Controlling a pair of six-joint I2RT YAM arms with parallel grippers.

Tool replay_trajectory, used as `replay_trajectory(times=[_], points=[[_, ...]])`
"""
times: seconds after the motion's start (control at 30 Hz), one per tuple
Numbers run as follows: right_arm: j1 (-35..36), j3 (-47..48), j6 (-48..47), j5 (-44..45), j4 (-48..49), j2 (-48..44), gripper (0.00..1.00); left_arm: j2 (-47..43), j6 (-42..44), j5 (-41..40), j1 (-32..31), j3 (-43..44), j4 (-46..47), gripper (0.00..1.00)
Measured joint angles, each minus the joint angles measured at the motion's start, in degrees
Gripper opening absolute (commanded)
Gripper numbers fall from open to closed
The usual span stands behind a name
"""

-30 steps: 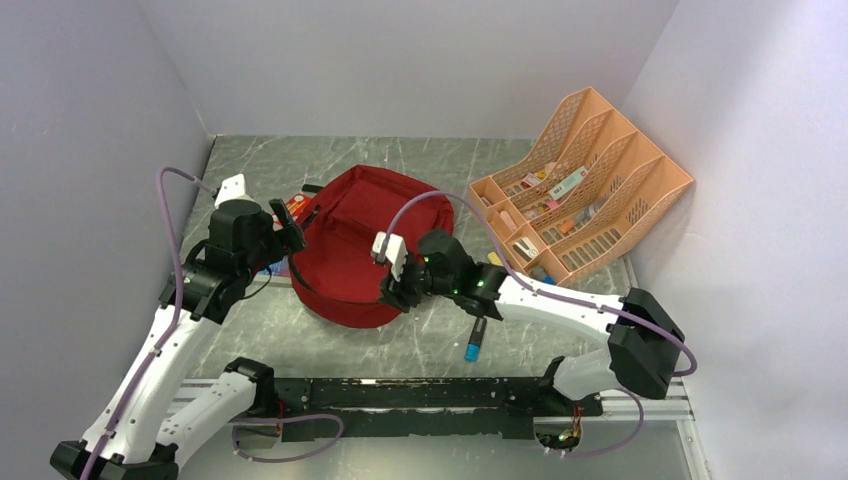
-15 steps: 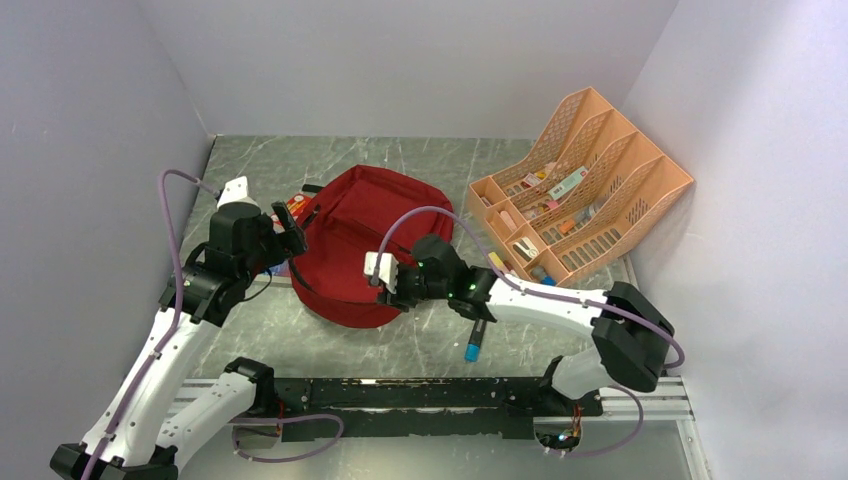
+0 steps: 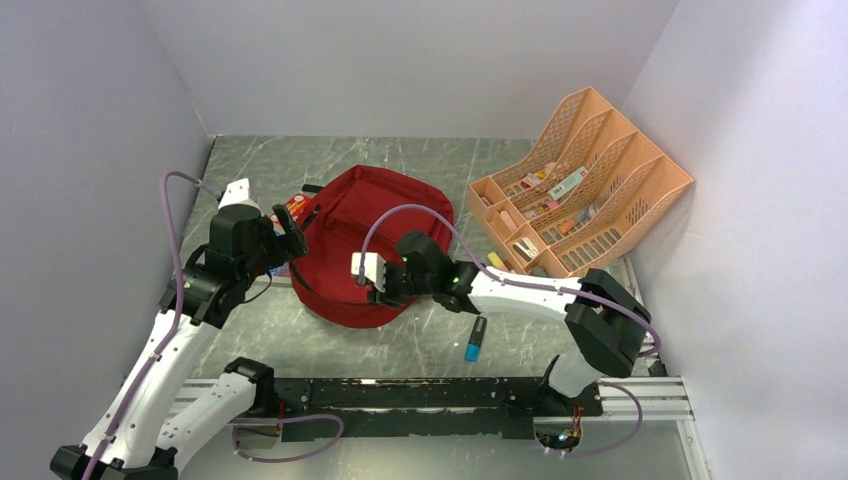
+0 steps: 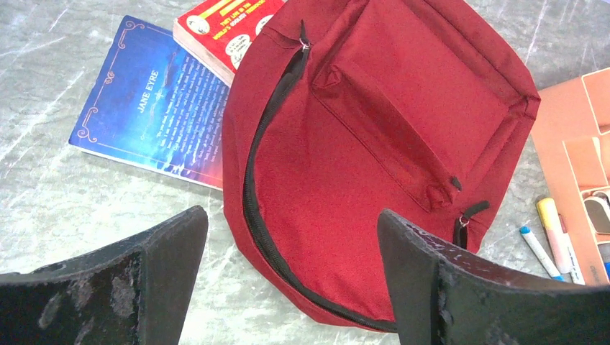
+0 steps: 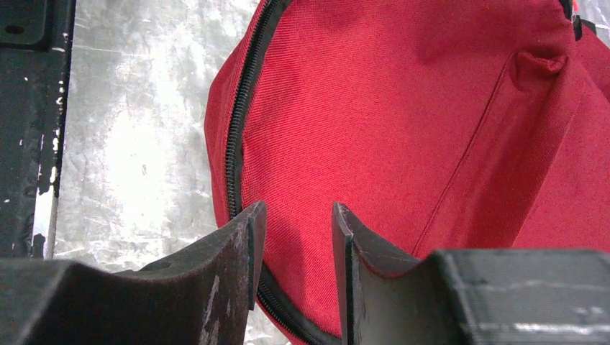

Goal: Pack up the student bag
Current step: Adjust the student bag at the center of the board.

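Note:
The student bag [image 3: 365,225] is dark red and lies flat in the middle of the table with its black zipper [image 4: 252,215] open along the near-left edge. It also shows in the left wrist view [image 4: 374,144] and the right wrist view [image 5: 403,108]. My left gripper [image 3: 290,238] hovers above the bag's left edge, with its jaws wide open and empty [image 4: 291,215]. My right gripper [image 3: 383,290] is low at the bag's near edge. Its jaws [image 5: 298,208] stand a narrow gap apart over the red fabric beside the zipper [image 5: 234,144], gripping nothing.
A blue "Jane Eyre" book [image 4: 151,108] and a red book [image 4: 223,29] lie left of the bag, partly under it. A peach mesh organiser [image 3: 580,190] with small items stands at the back right. A blue-capped marker [image 3: 474,340] lies near the front rail [image 3: 420,395]. Pens [image 4: 547,237] lie by the organiser.
My right gripper has moved left along the bag's near edge, and its arm has stretched out further. My left arm has barely moved.

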Motion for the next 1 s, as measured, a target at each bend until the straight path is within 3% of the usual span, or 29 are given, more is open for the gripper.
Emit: replay_trajectory(times=[0.57,1.0], points=[[0.55,1.57,-0.07,-6.71,-3.78,1.46,0.38,0.00,-0.02,1.05,0.00,-1.20,0.57,0.91],[1.51,2.45,0.22,-4.24,-3.61,6.21,0.37,0.00,0.00,1.31,0.00,-1.20,0.83,0.91]])
